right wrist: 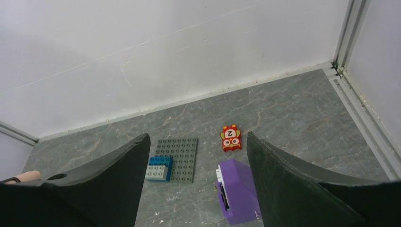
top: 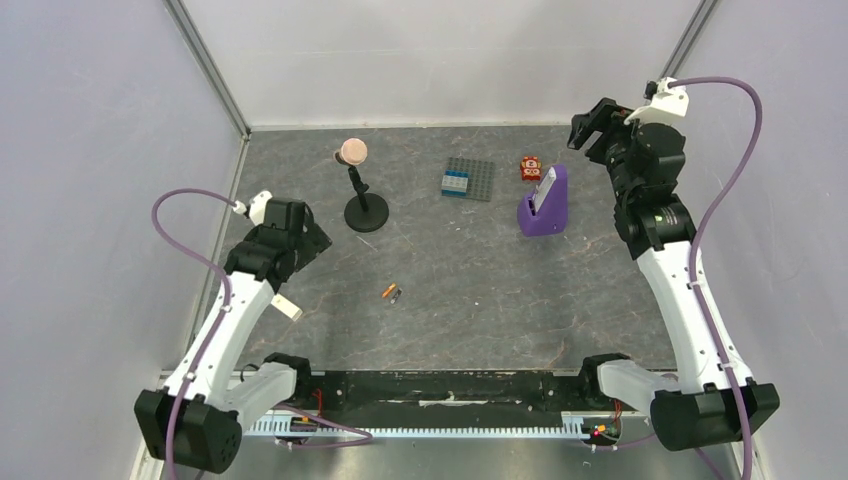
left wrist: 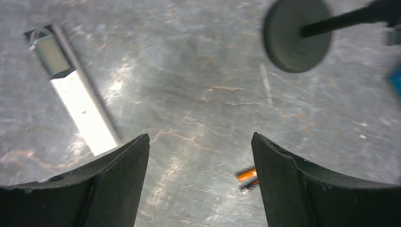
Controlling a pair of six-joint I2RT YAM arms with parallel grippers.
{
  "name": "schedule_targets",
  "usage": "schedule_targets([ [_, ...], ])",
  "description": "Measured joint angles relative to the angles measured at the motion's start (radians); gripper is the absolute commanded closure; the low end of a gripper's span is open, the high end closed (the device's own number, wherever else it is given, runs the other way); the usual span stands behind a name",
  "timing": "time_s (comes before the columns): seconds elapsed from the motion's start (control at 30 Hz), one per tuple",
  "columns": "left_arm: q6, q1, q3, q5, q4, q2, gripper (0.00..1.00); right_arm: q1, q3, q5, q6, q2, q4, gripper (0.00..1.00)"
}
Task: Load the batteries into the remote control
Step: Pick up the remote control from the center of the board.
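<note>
Nearest you, the remote control [left wrist: 80, 101] lies flat on the desk [top: 480, 320], well left of the batteries [top: 392, 292] and free of both arms. One end shows a greyer panel, probably the display screen facing up. The batteries, one orange and one dark, lie side by side and touching in the middle of the desk. Neither is loaded yet.

Your left gripper [left wrist: 199, 137] hangs above and left of the batteries. Its jaws are spread wide and hold nothing, which suits a first pick at either part.

Farther back and left of the batteries stands a black stand [top: 366, 212]. Behind the batteries is a grey baseplate [top: 468, 180]. A purple stand [top: 545, 205] and a red toy [top: 530, 168] sit behind them to the right.

Your right gripper [right wrist: 197, 136] is raised at the far right, well clear of the batteries. It is open and empty, likely parked to leave the left arm room.
</note>
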Motion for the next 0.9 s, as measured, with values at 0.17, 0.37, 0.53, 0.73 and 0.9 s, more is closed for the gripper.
schedule_targets([
  [0.17, -0.043, 0.049, 0.006, -0.1, -0.106, 0.114, 0.15, 0.0, -0.014, -0.018, 0.009, 0.005, 0.001, 0.21],
  [0.37, -0.045, 0.272, 0.076, -0.153, -0.167, 0.291, 0.14, 0.0, -0.015, -0.032, 0.037, 0.029, 0.006, 0.19],
  [0.53, -0.045, 0.46, 0.117, -0.124, -0.151, 0.422, 0.15, 0.0, -0.019, -0.057, 0.062, 0.061, 0.005, 0.19],
  [0.73, -0.045, 0.498, 0.074, -0.095, -0.124, 0.484, 0.2, 0.0, -0.026, -0.068, 0.078, 0.075, 0.005, 0.19],
  [0.9, -0.042, 0.527, 0.054, -0.077, -0.096, 0.537, 0.25, 0.0, -0.028, -0.068, 0.075, 0.076, 0.006, 0.17],
])
